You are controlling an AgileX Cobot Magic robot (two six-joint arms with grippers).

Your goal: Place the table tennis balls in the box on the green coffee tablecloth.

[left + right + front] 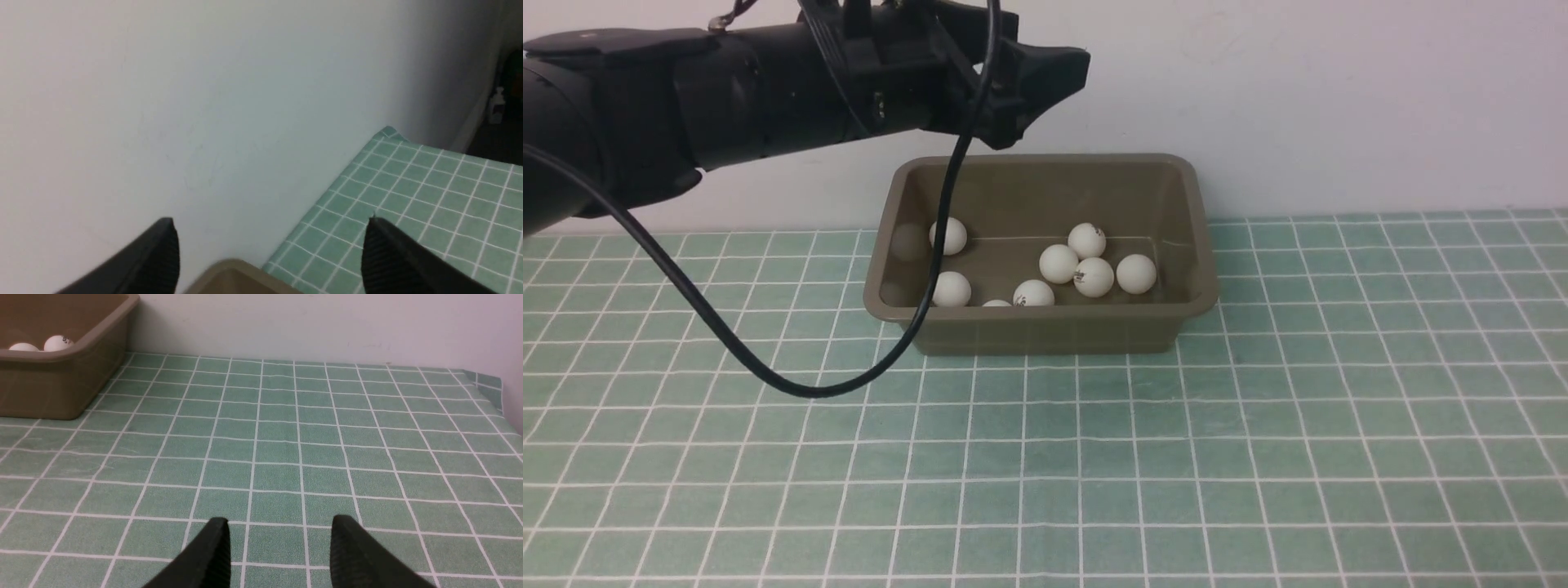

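Green checked cloth (1258,457) looks bare; the spread left pincer (269,253) over the box (1045,331) is well clear of its rim.

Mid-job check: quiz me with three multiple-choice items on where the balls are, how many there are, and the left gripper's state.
1. The table tennis balls lie: A on the tablecloth; B in the box; C in a gripper.
2. Balls visible: A five; B eight; C eleven.
3. The left gripper is: A open, empty; B shut on a ball; C shut, empty.
B: all sit inside its walls. B: the front view shows eight. A: fingers apart, nothing between.
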